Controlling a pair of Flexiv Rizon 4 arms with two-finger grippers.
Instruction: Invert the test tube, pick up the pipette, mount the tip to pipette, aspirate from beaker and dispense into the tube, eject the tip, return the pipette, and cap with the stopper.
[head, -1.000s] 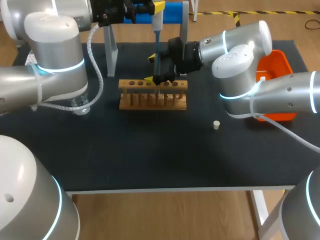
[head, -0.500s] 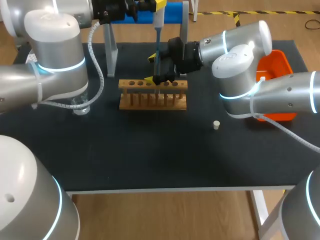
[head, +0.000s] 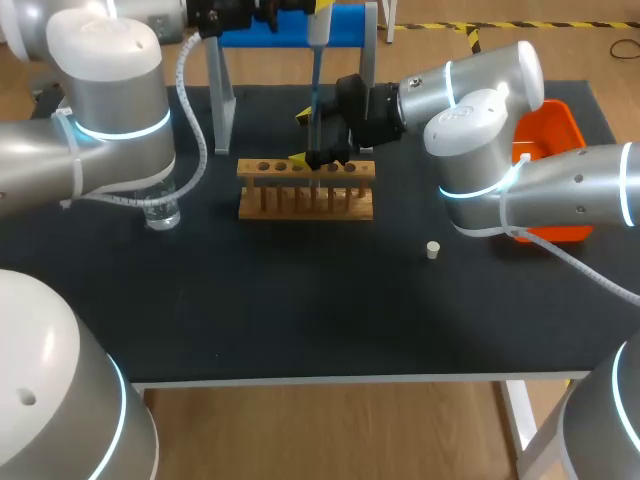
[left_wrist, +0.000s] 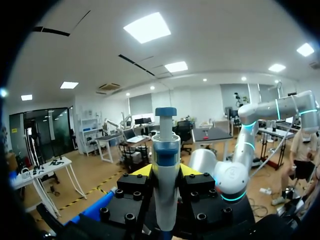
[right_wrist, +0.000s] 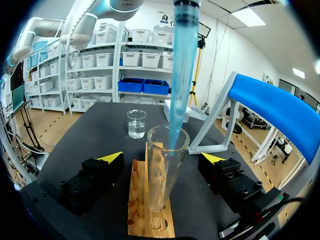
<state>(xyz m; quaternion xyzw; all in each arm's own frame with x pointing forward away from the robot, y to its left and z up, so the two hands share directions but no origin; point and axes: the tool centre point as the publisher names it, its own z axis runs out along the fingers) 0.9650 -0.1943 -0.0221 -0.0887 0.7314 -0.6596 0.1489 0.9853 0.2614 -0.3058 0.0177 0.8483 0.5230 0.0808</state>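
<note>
Blue and slender, the pipette tip dips into the mouth of the glass test tube standing in the wooden rack, the pipette itself clamped in the left end effector above, while the right end effector straddles the tube, fingers wide and clear of it.

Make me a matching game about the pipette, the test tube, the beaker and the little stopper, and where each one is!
Things:
1. pipette
2. test tube
3. beaker
4. stopper

Places:
A. standing in the wooden rack
B. lying alone on the table
C. gripped in the left tool
D. standing on the table, with clear liquid inside

Pairs: 1-C, 2-A, 3-D, 4-B
</note>
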